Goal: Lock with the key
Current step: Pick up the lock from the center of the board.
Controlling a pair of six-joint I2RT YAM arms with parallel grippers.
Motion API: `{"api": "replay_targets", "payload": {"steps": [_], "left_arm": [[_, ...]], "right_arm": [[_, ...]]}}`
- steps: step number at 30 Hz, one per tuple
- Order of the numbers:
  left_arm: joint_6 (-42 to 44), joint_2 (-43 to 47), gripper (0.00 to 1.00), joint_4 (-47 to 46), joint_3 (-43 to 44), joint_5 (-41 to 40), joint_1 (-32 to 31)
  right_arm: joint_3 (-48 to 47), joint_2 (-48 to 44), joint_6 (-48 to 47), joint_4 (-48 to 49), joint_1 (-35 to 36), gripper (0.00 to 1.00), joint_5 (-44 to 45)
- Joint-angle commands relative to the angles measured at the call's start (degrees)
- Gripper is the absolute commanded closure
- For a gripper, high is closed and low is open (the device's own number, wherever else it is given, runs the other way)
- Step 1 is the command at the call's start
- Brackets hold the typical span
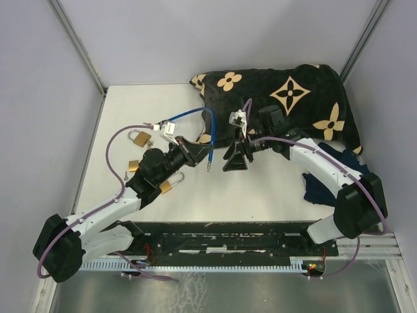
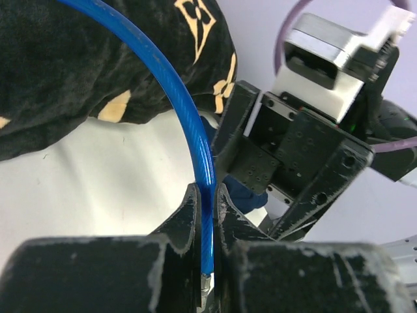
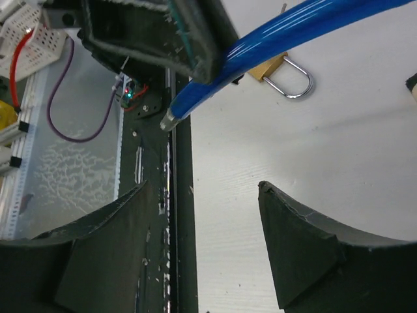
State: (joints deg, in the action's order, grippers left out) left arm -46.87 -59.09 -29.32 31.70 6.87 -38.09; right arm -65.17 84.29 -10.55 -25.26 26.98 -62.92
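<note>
Currently left hand [image 2: 206,195] pinches blue cable [image 2: 203,160], tip pointing nearward (right hand [image 3: 202,189] wide).

One camera looks down from above and behind me. My wrist cameras sit close, both catching the blue cable [image 2: 203,195].

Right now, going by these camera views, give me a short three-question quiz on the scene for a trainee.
1. True or false: the left pincer is shut on the blue cable.
2. The right pincer is: A) open, B) shut on a padlock, C) shut on the cloth.
3. Fill in: the brass padlocks lie on the table on the ___ arm's side.
Key: 1 true; 2 A; 3 left.
</note>
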Motion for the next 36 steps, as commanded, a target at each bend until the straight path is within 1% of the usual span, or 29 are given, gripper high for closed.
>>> {"api": "replay_targets", "payload": {"steps": [1, 3, 8, 12, 18, 20, 29, 36], "left_arm": [[-1.1, 0.2, 0.97, -9.7, 0.5, -9.8, -4.1], [-0.7, -0.7, 0.97, -10.5, 0.8, -12.4, -5.9], [0.4, -3.0, 0.97, -12.3, 1.6, -18.4, -9.8], [1.4, -4.3, 0.97, -12.9, 2.2, -21.8, -11.8], [3.1, -5.0, 0.97, -13.8, 2.8, -25.8, -13.3], [3.5, -5.1, 0.97, -14.1, 3.0, -26.8, -13.6], [4.0, -6.3, 0.97, -15.4, 3.5, -28.6, -14.2], [4.2, -6.2, 0.97, -16.3, 3.5, -30.2, -14.5]], "right_arm": [[3.1, -1.4, 23.9, 22.3, 0.1, 0.26, -1.0], [3.7, -1.3, 28.3, 25.8, 0.0, 0.26, -0.6], [4.4, -1.4, 35.3, 29.5, -0.3, 0.26, 2.6], [5.7, -1.3, 40.3, 34.1, -0.4, 0.28, 3.0], [6.6, -0.6, 40.7, 34.1, -0.4, 0.31, 3.6], [6.6, -0.3, 40.8, 33.9, -0.4, 0.33, 3.7], [6.8, 0.8, 41.1, 33.9, 0.0, 0.43, 3.9], [6.8, 1.3, 40.7, 33.7, 0.8, 0.44, 3.9]]}}
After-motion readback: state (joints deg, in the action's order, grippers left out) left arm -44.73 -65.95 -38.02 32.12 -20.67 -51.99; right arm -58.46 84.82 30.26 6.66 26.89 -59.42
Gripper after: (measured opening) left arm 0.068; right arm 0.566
